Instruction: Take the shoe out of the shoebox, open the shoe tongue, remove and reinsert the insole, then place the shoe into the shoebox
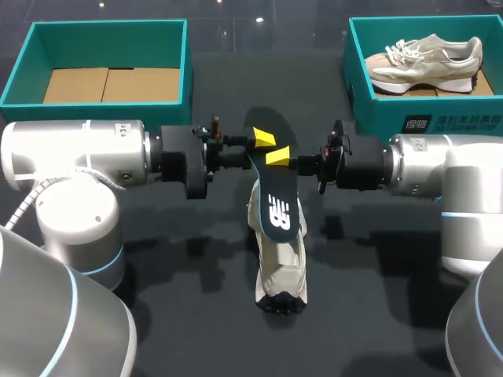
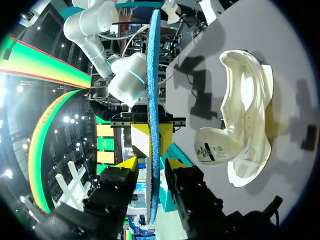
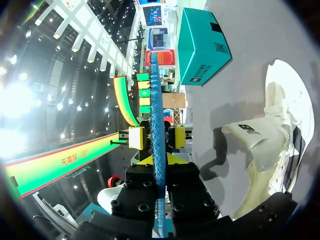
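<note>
A dark insole (image 1: 275, 196) with a white logo hangs over the table's middle, above a white shoe (image 1: 281, 267) lying below it. In the right wrist view my right gripper (image 3: 157, 160) is shut on the insole's edge (image 3: 156, 100); the head view shows this gripper (image 1: 281, 157) at the insole's upper end. My left gripper (image 1: 259, 145) faces it from the other side. Its yellow tips (image 2: 127, 164) stand on either side of the insole (image 2: 152, 75) with narrow gaps. The shoe (image 2: 245, 125) (image 3: 280, 140) gapes wide, its tongue pulled out. It also lies below both grippers.
An empty teal shoebox (image 1: 102, 31) with a cardboard floor stands at the back left. A second teal shoebox (image 1: 409, 118) at the back right holds a beige shoe (image 1: 424, 63). Both arms' bulky bodies fill the table's left and right sides.
</note>
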Controlling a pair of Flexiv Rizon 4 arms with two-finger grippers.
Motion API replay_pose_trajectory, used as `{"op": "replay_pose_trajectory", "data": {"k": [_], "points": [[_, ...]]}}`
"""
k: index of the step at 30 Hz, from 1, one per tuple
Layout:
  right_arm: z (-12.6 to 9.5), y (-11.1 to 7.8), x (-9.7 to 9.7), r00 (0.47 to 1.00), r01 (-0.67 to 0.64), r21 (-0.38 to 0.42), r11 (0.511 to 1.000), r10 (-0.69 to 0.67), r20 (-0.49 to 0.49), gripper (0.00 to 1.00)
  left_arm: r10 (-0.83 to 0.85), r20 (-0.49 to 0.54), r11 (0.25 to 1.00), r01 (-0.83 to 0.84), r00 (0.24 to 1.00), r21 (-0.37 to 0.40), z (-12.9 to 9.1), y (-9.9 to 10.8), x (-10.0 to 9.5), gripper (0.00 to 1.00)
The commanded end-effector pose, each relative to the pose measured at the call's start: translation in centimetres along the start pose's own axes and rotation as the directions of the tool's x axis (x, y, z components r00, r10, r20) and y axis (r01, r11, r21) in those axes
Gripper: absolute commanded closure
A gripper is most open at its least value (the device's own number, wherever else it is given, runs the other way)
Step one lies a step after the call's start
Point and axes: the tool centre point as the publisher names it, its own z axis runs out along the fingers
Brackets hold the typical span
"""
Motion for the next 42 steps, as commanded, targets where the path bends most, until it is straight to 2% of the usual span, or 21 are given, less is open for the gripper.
{"op": "replay_pose_trajectory", "data": {"k": [1,9,13,16,19,25,27,29,31,32,33,38,39,40,41,42], "points": [[0.06,-0.11,-0.05,1.000,0.001,-0.001,1.000,-0.001,0.001,1.00,0.003,-0.005,1.000,-0.003,1.000,0.000,0.30,0.33,0.04,0.65],[0.06,-0.11,-0.05,1.000,0.001,-0.001,1.000,-0.001,0.001,1.00,0.021,-0.006,1.000,-0.021,1.000,0.007,0.54,0.60,0.29,0.65],[0.06,-0.11,-0.05,1.000,0.001,-0.001,1.000,-0.001,0.001,1.00,0.033,-0.009,0.999,-0.033,0.999,0.012,0.77,0.69,0.33,0.71],[0.06,-0.11,-0.05,1.000,0.001,-0.001,1.000,-0.001,0.001,1.00,0.040,-0.010,0.999,-0.039,0.999,0.008,0.80,0.72,0.31,0.80],[0.06,-0.11,-0.05,1.000,0.001,-0.001,1.000,-0.001,0.001,1.00,0.040,-0.009,0.999,-0.040,0.999,0.008,0.82,0.74,0.32,0.79],[0.06,-0.11,-0.05,1.000,0.001,-0.001,1.000,-0.001,0.001,1.00,0.041,-0.004,0.999,-0.041,0.999,0.014,0.80,0.50,0.44,0.69],[0.06,-0.11,-0.05,1.000,0.001,-0.001,1.000,-0.001,0.001,1.00,0.044,-0.005,0.999,-0.044,0.999,0.016,0.82,0.39,0.47,0.72],[0.06,-0.11,-0.05,1.000,0.001,-0.001,1.000,-0.001,0.001,1.00,0.047,-0.007,0.999,-0.046,0.999,0.019,0.84,0.30,0.54,0.83],[0.06,-0.11,-0.05,1.000,0.001,-0.001,1.000,-0.001,0.001,1.00,0.048,-0.008,0.999,-0.048,0.999,0.022,0.85,0.26,0.57,0.87],[0.06,-0.11,-0.05,1.000,0.001,-0.001,1.000,-0.001,0.001,1.00,0.048,-0.008,0.999,-0.048,0.999,0.022,0.87,0.22,0.60,0.96],[0.06,-0.11,-0.05,1.000,0.001,-0.001,1.000,-0.001,0.001,1.00,0.048,-0.009,0.999,-0.048,0.999,0.023,0.88,0.20,0.61,1.00],[-0.01,-0.11,-0.08,1.000,0.002,-0.005,1.000,-0.002,-0.002,1.00,0.049,-0.011,0.999,-0.049,0.999,0.021,0.87,0.12,0.65,1.00],[-0.09,-0.11,-0.10,1.000,0.002,-0.006,1.000,-0.003,-0.004,0.96,0.050,-0.010,0.999,-0.050,0.999,0.021,0.80,0.07,0.60,1.00],[-0.18,-0.12,-0.13,1.000,0.004,-0.007,1.000,-0.004,-0.006,0.60,0.051,-0.008,0.998,-0.051,0.999,0.020,0.72,0.01,0.54,1.00],[-0.28,-0.12,-0.15,1.000,0.005,-0.008,1.000,-0.005,-0.007,0.06,0.053,-0.006,0.998,-0.053,0.999,0.019,0.65,-0.04,0.48,1.00],[-0.45,-0.15,-0.16,1.000,0.006,-0.012,1.000,-0.006,-0.009,0.00,0.054,-0.005,0.998,-0.054,0.999,0.017,0.54,-0.09,0.41,1.00]]}}
